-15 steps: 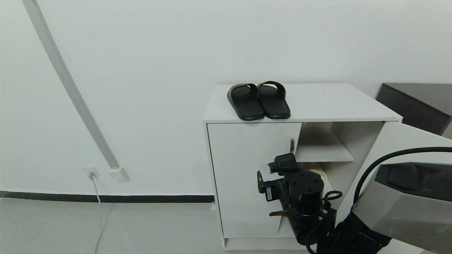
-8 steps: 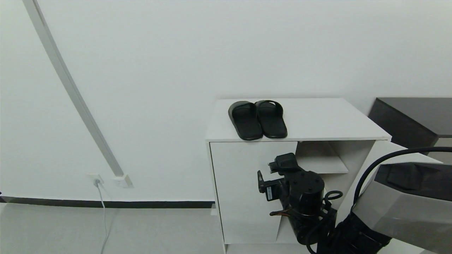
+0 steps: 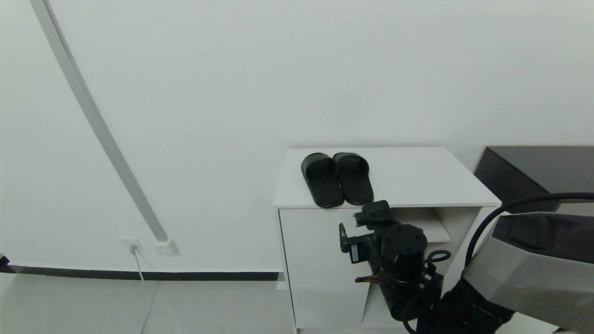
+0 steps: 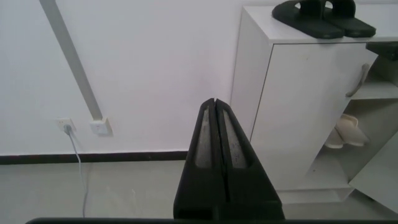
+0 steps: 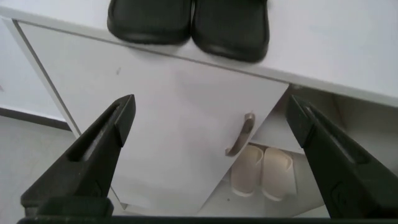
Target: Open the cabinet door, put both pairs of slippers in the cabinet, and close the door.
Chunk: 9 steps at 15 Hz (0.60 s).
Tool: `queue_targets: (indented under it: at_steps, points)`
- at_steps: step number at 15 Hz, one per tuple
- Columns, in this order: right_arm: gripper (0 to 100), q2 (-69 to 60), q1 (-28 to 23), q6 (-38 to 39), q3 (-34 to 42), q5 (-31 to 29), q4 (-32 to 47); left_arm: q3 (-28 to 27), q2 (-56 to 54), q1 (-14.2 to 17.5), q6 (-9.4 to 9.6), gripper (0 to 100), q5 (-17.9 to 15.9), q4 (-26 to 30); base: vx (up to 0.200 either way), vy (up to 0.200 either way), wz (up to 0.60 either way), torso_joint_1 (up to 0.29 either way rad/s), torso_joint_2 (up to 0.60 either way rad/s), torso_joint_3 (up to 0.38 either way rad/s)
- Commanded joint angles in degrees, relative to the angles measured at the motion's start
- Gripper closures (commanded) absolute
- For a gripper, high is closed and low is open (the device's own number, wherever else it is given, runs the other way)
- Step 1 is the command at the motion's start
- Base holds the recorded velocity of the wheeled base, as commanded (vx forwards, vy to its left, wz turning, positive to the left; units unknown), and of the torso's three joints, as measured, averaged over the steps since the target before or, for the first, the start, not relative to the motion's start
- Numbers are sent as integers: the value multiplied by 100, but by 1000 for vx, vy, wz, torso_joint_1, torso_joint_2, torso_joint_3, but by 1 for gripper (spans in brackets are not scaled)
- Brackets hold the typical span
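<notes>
Cabinet [image 3: 408, 176] stands before my right claw [image 5: 211, 106], spread wide; left claw [image 4: 215, 106] is pinched shut, empty. Inside sits the pale pair [image 5: 262, 171]; the black pair [image 3: 337, 178] waits on top. Only my body shifted, so one pair remains.

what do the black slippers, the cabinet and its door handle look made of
Black slippers: likely rubber or foam, matte, moulded in one piece.
Cabinet: probably laminated board, smooth white, flat square-edged panels.
Door handle: seems brushed metal, dull sheen.
</notes>
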Motion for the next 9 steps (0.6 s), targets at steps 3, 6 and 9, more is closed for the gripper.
queue_targets:
  at_steps: [3, 6, 9]
  points:
    - [0, 2, 0, -6, -1, -1, -4, 0, 9, 0, 0, 100, 2, -1, 0, 0, 0, 183, -390, -211]
    - [0, -7, -8, -6, 8, 8, -4, 0, 9, -44, 70, 100, -7, 25, 0, 0, 0, 165, -364, -196]
    - [0, 19, -70, 3, 52, 140, -31, 0, 9, -18, -26, 100, -16, -1, 0, 0, 0, 165, -357, -190]
